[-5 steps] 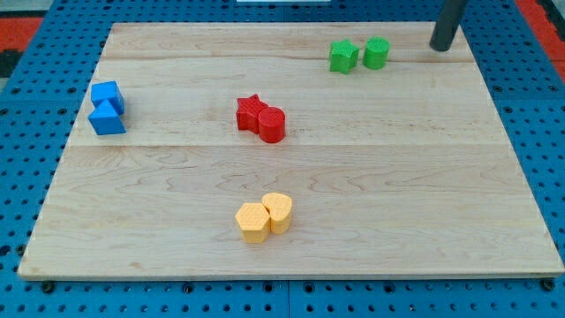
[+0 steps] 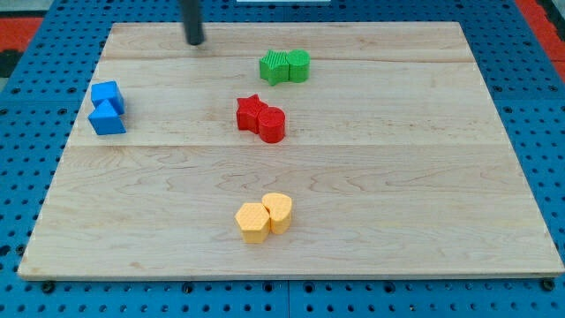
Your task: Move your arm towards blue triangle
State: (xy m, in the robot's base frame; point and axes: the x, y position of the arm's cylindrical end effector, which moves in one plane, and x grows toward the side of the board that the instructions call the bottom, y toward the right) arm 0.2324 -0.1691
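blue triangle (image 2: 107,119) sits at wooden board's (image 2: 397,194) left edge, my tip (image 2: 194,41) apart, gripperless.

Pale wooden board (image 2: 397,177), light tan with faint lengthwise grain stripes. Blue pegboard surface (image 2: 547,177) around it, dotted with dark holes; red patch (image 2: 18,31) at view's top left corner. Dark grey rod, my tip (image 2: 194,41). Two bright blue blocks: blue cube (image 2: 107,94), blue triangle (image 2: 107,118). Two green blocks (image 2: 284,66). Red star (image 2: 251,112), red cylinder (image 2: 272,125). Two yellow-orange blocks (image 2: 264,216).
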